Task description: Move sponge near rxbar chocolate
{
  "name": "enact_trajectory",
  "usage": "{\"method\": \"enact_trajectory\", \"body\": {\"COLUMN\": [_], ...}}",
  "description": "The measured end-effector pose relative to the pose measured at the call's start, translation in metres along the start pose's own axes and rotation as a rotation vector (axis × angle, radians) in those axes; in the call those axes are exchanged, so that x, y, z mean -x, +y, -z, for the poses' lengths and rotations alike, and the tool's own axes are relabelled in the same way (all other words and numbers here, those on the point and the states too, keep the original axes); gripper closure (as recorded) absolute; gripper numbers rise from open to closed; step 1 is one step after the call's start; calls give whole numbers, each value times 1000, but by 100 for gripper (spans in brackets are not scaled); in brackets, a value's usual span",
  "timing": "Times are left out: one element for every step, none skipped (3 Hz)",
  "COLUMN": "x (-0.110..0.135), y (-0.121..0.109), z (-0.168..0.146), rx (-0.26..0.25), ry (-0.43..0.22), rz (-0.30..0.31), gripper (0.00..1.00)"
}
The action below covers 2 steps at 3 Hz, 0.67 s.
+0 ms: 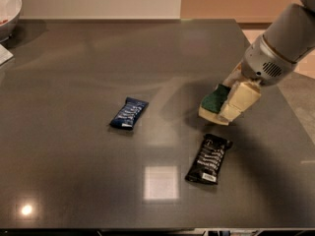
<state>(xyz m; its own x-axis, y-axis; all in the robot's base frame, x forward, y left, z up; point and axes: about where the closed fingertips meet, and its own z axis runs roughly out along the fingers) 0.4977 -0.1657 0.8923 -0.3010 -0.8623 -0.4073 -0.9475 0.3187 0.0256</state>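
The sponge (213, 102), dark green on top with pale yellow foam below, is held in my gripper (230, 102) at the right of the dark table, just above the surface. The gripper's cream fingers (242, 100) are shut on its right end. The rxbar chocolate (208, 158), a black wrapper with white lettering, lies flat a short way in front of the sponge, apart from it. My arm reaches in from the upper right.
A smaller blue-wrapped bar (128, 113) lies left of centre on the table (74, 73). A white bowl (7, 9) stands at the far left corner with a white paper edge (4, 54) below it. The table's right edge runs close behind the gripper.
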Motion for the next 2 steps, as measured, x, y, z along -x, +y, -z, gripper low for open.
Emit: {"method": "enact_trajectory", "body": {"x": [-14,-25], "y": [28,48], "z": [-1,-4], "rx": [36,69], "ry": [1,-18], "rz": [13,18], "gripper": [73,49]}}
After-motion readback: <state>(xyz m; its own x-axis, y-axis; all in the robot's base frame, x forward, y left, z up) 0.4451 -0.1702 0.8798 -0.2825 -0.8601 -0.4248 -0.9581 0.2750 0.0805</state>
